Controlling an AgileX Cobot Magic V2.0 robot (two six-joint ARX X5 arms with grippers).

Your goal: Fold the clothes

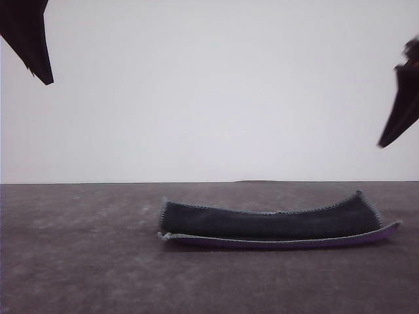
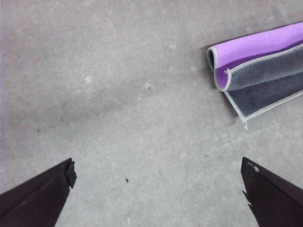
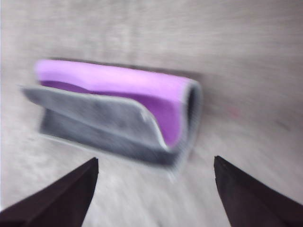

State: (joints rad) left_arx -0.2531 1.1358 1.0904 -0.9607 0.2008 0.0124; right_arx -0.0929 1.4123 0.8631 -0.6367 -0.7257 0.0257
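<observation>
While folded, cloth (image 3: 113,111) beyond spread fingers (image 3: 71,194)

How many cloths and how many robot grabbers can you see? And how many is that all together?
Cloth: 1, folded, grey and purple, lying on the table
Grippers: 2, the left gripper and the right gripper, both open and holding nothing
Total: 3

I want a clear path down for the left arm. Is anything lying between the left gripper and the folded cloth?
No. In the left wrist view, just bare grey table lies between the open left gripper and the cloth.
</observation>
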